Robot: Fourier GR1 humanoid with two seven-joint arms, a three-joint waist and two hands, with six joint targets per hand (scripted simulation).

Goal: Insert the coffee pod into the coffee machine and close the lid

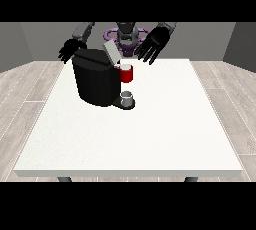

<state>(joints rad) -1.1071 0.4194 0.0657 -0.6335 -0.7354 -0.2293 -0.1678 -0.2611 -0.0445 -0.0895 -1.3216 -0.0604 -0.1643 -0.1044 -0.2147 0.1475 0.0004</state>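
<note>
Front view shows a black coffee machine (pixel 95 81) standing on the white bench (pixel 150 134), toward the far left. Its grey lid (pixel 111 52) stands tilted up. A red pod holder (pixel 126 73) projects from the machine's front, a pale coffee pod (pixel 125 66) seated in its top. Below sits a grey cup (pixel 128 97). The hand at the view's right (pixel 152 46) hovers just right of the lid, fingers spread, holding nothing. The hand at the view's left (pixel 71 50) hangs behind the machine, fingers splayed. No writing is legible.
</note>
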